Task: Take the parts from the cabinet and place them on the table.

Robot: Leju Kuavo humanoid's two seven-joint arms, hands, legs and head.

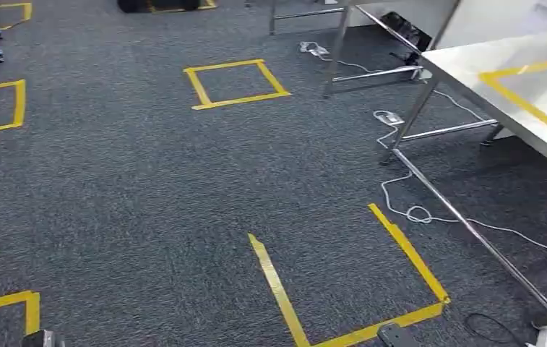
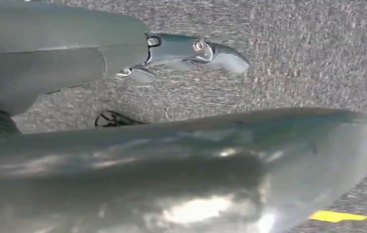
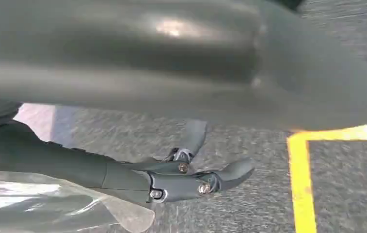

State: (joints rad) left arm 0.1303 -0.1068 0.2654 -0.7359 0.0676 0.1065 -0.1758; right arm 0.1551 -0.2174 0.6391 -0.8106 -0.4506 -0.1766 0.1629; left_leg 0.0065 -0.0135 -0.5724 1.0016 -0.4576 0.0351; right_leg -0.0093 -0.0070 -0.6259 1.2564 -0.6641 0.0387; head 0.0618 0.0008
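It looks like a robot test lab: grey carpet [image 1: 147, 188] with yellow tape squares [image 1: 235, 84], a steel worktop [image 1: 487, 65] at upper right, loose white cables [image 1: 415, 210].

Clear bag [image 3: 50, 204] under right robot hand [image 3: 181, 179] cut off, contents unreadable

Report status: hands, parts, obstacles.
Left hand empty. Right hand against clear bag, grip unclear. Table ahead right; cable on floor.

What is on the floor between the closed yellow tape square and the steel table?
In the head view, grey carpet and a white cable lie between the tape square and the steel table.
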